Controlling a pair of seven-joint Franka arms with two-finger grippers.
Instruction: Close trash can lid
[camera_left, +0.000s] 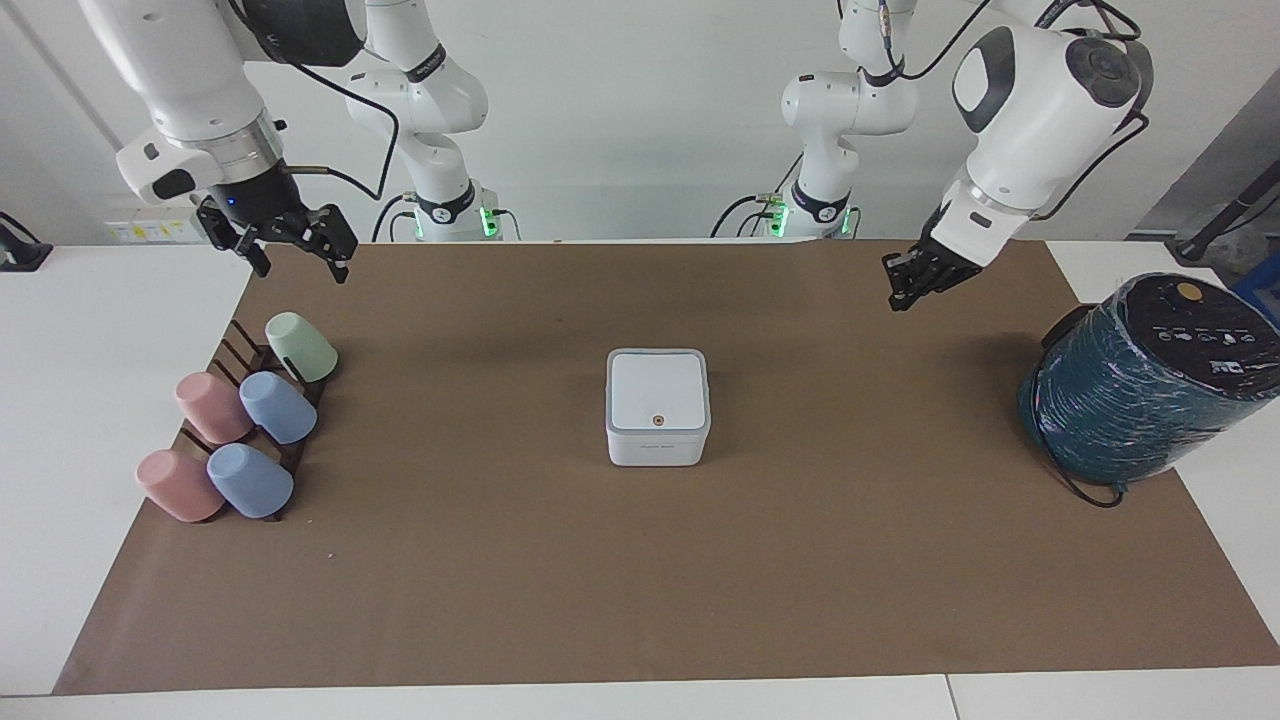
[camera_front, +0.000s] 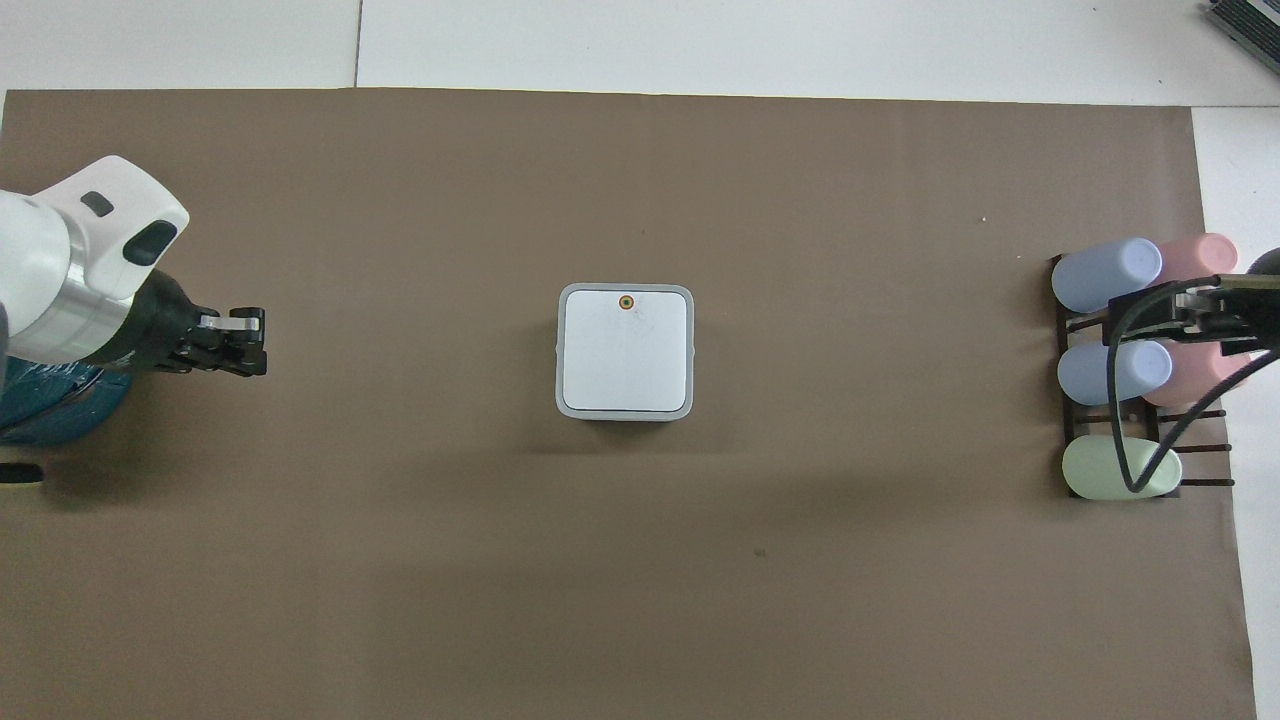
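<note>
— What's sitting under the right tool?
— A dark rack holding five cups: two pink, two blue, one green.
— And beside the left tool?
— A teal-wrapped cylinder is standing upright on the worktop, over the brown mat's edge.

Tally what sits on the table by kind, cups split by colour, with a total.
Pink cups: 2
Blue cups: 2
Green cup: 1
Cup rack: 1
Trash can, lid shut: 1
Teal-wrapped cylinder: 1
Total: 8
</note>
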